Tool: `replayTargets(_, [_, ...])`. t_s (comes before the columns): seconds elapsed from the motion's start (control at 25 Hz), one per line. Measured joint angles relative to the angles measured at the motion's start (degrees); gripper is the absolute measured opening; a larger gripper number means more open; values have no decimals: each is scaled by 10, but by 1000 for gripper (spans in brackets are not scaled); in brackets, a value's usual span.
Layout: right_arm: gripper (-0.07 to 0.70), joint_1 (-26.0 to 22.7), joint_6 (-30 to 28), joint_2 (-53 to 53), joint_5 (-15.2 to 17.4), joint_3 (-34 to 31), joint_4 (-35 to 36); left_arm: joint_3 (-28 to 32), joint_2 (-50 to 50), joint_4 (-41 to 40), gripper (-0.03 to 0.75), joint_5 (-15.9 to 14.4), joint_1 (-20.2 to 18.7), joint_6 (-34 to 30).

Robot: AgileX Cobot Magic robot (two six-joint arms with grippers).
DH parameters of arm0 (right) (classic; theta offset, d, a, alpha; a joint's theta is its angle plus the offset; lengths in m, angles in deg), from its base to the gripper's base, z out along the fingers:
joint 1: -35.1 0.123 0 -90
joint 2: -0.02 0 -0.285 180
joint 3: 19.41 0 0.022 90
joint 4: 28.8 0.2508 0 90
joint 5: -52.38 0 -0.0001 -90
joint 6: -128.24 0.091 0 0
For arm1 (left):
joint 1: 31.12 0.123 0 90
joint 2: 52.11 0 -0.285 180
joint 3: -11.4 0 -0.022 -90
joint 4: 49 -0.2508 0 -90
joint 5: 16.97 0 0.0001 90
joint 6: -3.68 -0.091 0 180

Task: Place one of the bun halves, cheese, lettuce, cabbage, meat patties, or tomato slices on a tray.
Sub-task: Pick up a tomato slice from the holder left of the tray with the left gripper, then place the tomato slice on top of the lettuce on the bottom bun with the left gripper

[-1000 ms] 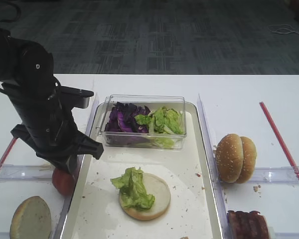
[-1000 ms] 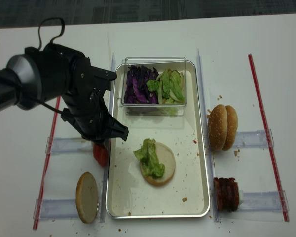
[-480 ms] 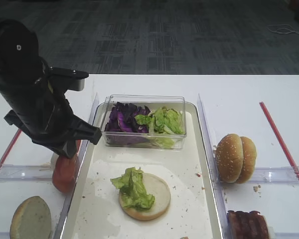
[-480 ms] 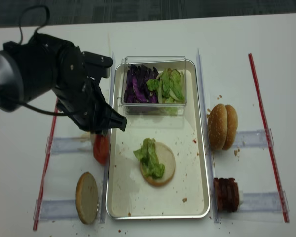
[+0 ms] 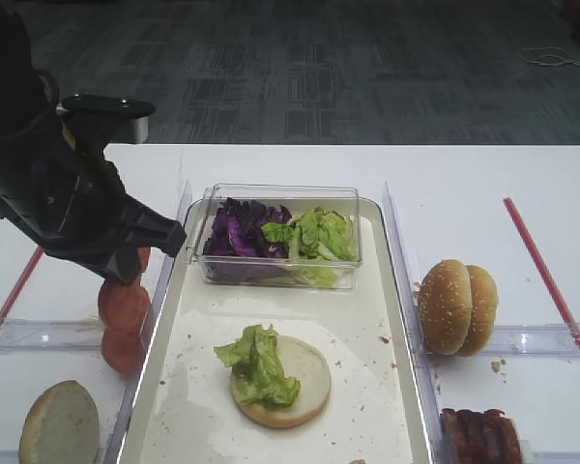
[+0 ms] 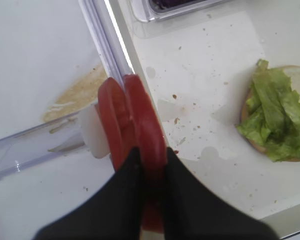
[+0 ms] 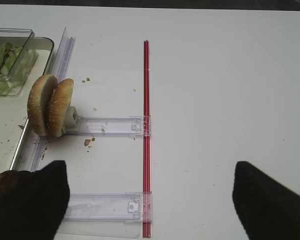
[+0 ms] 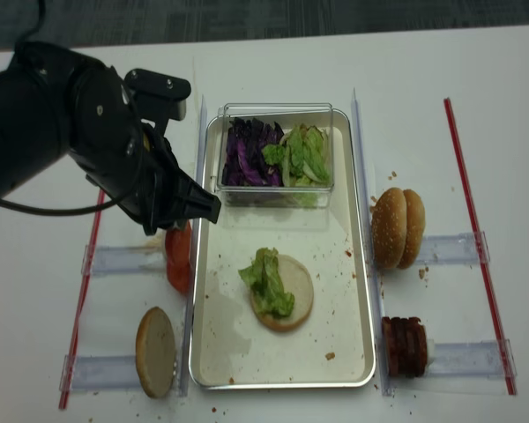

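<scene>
The left gripper (image 6: 149, 172), black and two-fingered, was clamped on one thin round bright-red tomato slice (image 6: 142, 130), held on edge between its fingers (image 6: 125, 190). A second tomato slice (image 6: 112, 122) stood just beside the held one at its 9 o'clock, against a small white block (image 6: 92, 131) on a clear plastic rail (image 6: 25, 150). In the high views the held slice (image 8: 178, 244) hung under the left gripper at 9 o'clock of the large cream-white rectangular tray with its raised silvery rim (image 8: 282, 383), just outside that rim; whether it touched the slice below (image 8: 178, 275) could not be told.

On the tray, near its centre, lay a round bun half, pale cut face up (image 8: 293, 295), with a crinkled light-green lettuce leaf (image 8: 266, 282) across its 9 o'clock side. At the tray's 12 o'clock end sat a small clear plastic box (image 8: 278, 194) holding dark purple shredded cabbage (image 8: 244, 152) at 9 o'clock and more lettuce (image 8: 305, 154) at 3 o'clock.

Outside the tray, another bun half (image 8: 155, 351) stood at 8 o'clock, two sesame-seeded bun halves on edge (image 8: 398, 226) at 3 o'clock, and dark reddish-brown meat patties (image 8: 404, 345) at 5 o'clock.

The right gripper (image 7: 150, 200) stood open, its black fingertips (image 7: 32, 200) wide apart above the white table (image 7: 220, 75).
</scene>
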Motion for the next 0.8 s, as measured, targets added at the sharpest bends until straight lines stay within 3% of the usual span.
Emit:
replayTargets(0.28, [685,0,0,0,0,0,0,-2,1,49,85,-19,0,-46])
replayTargets(0.64, [685,0,0,0,0,0,0,-27,2,369,85,-64,0,-289])
replayTargets(0.8, [685,0,0,0,0,0,0,-29,2,481,85,-82,0,-356])
